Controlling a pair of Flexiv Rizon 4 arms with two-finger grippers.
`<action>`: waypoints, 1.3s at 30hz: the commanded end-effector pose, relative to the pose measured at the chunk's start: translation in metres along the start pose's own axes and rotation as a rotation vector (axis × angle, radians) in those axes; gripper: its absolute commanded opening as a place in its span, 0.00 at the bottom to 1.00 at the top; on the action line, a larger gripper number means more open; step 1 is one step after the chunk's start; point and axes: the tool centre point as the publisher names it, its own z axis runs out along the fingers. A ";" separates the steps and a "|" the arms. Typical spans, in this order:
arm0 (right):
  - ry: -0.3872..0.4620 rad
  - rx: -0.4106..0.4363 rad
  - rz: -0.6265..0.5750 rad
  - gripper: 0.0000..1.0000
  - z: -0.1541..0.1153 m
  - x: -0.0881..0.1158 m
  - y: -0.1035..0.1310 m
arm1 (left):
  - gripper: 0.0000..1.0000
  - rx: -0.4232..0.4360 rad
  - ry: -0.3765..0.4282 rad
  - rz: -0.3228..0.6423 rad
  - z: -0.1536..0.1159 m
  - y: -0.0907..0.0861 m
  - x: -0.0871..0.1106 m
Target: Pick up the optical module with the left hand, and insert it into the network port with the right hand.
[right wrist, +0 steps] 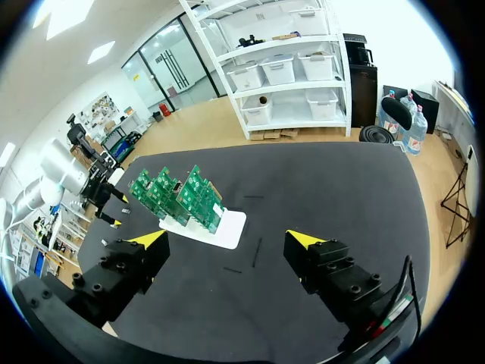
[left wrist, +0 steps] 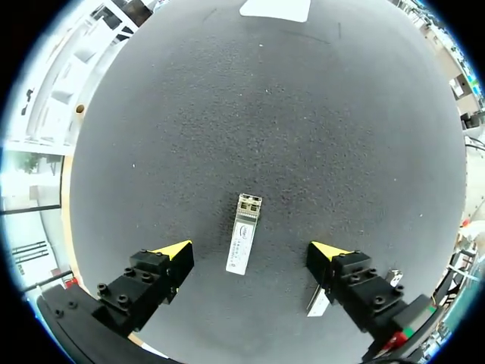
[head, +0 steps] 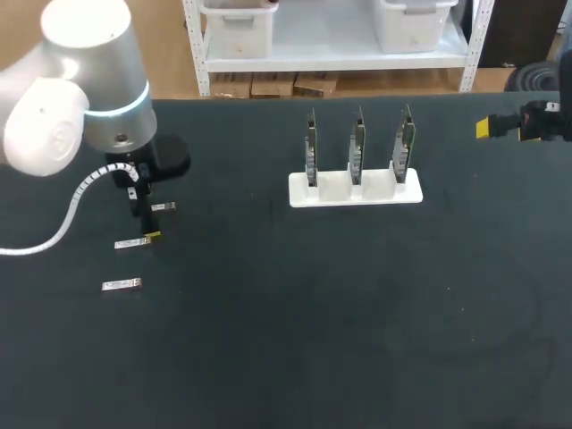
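Note:
A small silver optical module (left wrist: 244,233) lies flat on the black table, between the yellow tips of my left gripper (left wrist: 250,254), which hangs open above it without touching. From overhead this module (head: 164,206) sits just beside the left gripper (head: 146,214). A second module (left wrist: 318,303) lies against the outside of one finger. Three upright green boards (head: 357,147) with network ports stand in a white holder (head: 355,189) at mid-table. My right gripper (head: 505,127) hovers open and empty at the far right, well away from the boards (right wrist: 178,199).
Two more modules lie near the left gripper, one (head: 134,242) by its yellow tip and one (head: 121,285) closer to the front. The white holder (left wrist: 274,9) is far to the right of the left gripper. My left arm (right wrist: 72,171) shows to the left of the boards.

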 end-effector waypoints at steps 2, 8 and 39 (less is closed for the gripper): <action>-0.001 0.004 0.001 1.00 -0.001 0.000 0.001 | 1.00 0.007 0.004 0.004 0.006 0.003 -0.001; -0.001 0.004 0.001 1.00 -0.001 0.000 0.001 | 0.00 0.005 -0.003 -0.001 0.006 0.003 0.000; -0.001 0.004 0.001 1.00 -0.001 0.000 0.001 | 0.00 0.158 -0.616 -0.024 -0.099 -0.012 -0.029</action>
